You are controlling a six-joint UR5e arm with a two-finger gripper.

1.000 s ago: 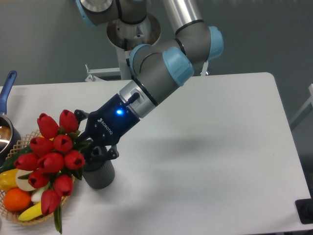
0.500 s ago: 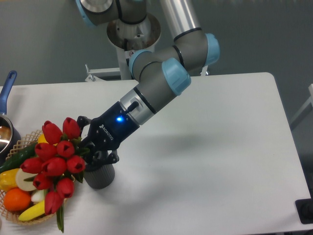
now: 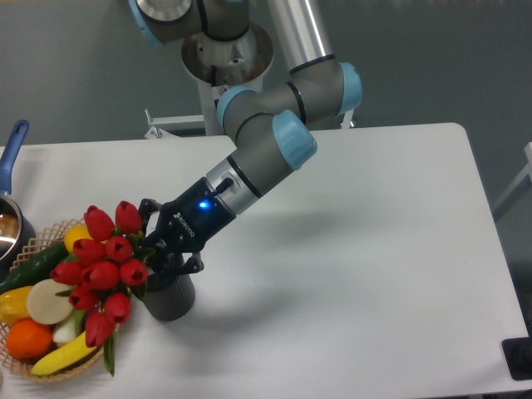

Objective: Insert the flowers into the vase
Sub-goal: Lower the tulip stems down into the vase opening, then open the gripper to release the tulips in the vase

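Note:
The flowers (image 3: 101,272), a bunch of red tulip buds with green leaves, hang tilted to the left over the basket. My gripper (image 3: 155,252) is shut on their stems just above the vase's rim. The vase (image 3: 170,298), a dark grey cylinder, stands upright on the white table directly below the gripper. Whether the stem ends reach inside the vase is hidden by the gripper's fingers.
A wicker basket (image 3: 41,241) of fruit and vegetables sits at the front left, partly under the blooms. A metal pot with a blue handle (image 3: 12,150) stands at the left edge. The arm's base (image 3: 226,58) rises behind the table.
The gripper and the bunch have shifted slightly right and down toward the vase, and the blooms have swung a little more upright.

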